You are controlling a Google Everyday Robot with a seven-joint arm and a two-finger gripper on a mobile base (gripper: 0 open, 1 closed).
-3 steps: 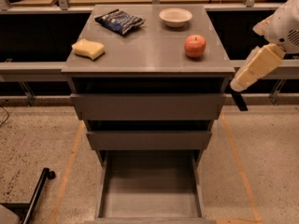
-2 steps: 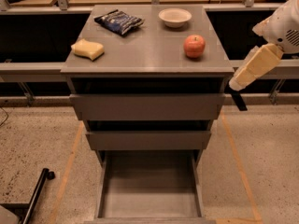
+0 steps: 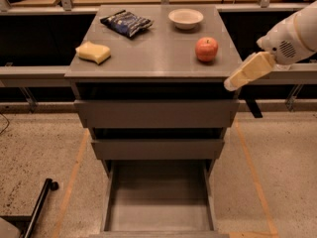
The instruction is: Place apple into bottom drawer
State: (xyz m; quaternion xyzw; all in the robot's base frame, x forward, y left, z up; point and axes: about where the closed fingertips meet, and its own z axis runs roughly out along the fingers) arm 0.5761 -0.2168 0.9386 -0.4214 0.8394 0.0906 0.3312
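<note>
The red apple (image 3: 206,49) sits on the right side of the grey cabinet's top (image 3: 158,58), near the front edge. The bottom drawer (image 3: 158,202) is pulled out at floor level, and its flat grey floor is bare. My gripper (image 3: 243,73) hangs at the cabinet's right front corner. It is well above the top, just right of the apple, and does not touch it. It holds nothing that I can see.
On the cabinet top are a white bowl (image 3: 185,18) at the back, a dark chip bag (image 3: 127,23) at back left, and a pale yellow sponge (image 3: 93,52) at the left. The two upper drawers (image 3: 156,114) are shut. A black rod (image 3: 39,207) lies on the floor at lower left.
My gripper has moved left, from beside the cabinet to its right front corner, closer to the apple. The apple and drawers have not moved.
</note>
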